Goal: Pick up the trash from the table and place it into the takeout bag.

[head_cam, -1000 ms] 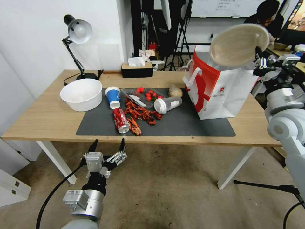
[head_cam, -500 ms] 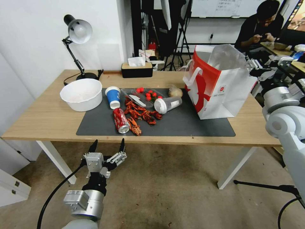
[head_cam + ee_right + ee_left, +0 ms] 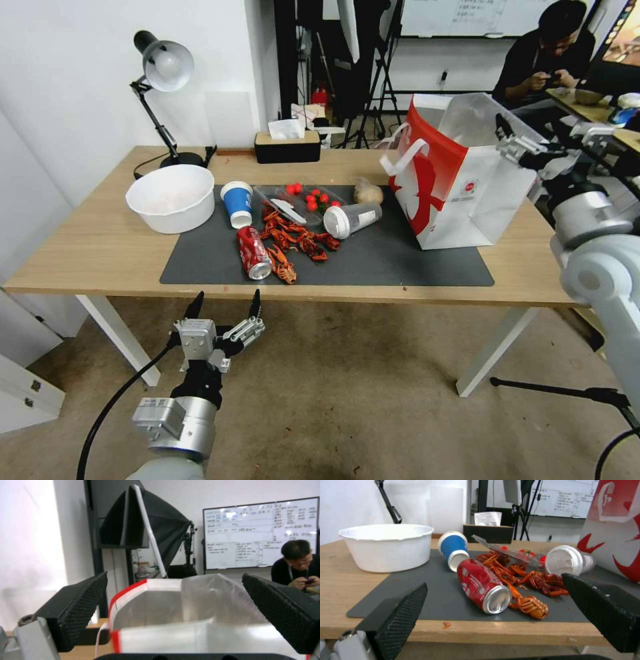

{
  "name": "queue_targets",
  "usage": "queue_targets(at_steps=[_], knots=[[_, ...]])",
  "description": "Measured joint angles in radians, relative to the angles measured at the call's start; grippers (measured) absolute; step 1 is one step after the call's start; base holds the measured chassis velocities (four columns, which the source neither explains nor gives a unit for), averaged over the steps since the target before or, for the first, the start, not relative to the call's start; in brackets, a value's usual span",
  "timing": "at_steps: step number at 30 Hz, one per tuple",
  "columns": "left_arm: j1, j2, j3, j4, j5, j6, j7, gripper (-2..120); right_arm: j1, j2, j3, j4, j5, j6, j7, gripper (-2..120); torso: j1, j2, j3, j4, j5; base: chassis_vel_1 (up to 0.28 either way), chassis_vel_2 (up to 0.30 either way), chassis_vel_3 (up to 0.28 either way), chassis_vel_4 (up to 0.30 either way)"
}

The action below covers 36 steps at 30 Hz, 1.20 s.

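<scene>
Upper right of the head view: my right gripper hangs over the takeout bag's mouth, fingers spread wide and empty. Centre: red soda can, blue paper cup and grey cup lie on the mat. Lower left: my left gripper waits in front of the table, fingers apart, holding nothing.

Desk lamp, white bowl, tissue box.

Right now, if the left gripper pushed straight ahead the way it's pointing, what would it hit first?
Most likely the red soda can. The left gripper, open, sits in front of the table and aims over it, with the can lying centred between its fingers. Its exact depth and height are unclear, so whether it would catch the table edge first can't be told.
</scene>
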Motion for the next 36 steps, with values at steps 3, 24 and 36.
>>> queue_targets(at_steps=[3, 24, 36], knots=[[0.001, -0.001, -0.002, 0.006, 0.000, -0.012, 0.004, 100, -0.077, 0.014, 0.017, 0.054, -0.003, 0.013, -0.016, 100, 0.000, 0.000, 0.000, 0.0000, 0.0000, 0.000, 0.000, 0.000, 0.000], [0.002, 0.003, -0.039, 0.031, 0.030, -0.049, 0.030, 100, -0.661, 0.237, 0.044, 0.174, -0.296, 0.302, -0.151, 100, 0.000, 0.000, 0.000, 0.0000, 0.0003, 0.000, 0.000, 0.000, 0.000], [-0.011, 0.008, -0.060, 0.085, 0.042, -0.061, 0.028, 100, -0.823, 0.304, 0.009, 0.109, -0.369, 0.428, -0.187, 100, 0.000, 0.000, 0.000, 0.0000, -0.0001, 0.000, 0.000, 0.000, 0.000]])
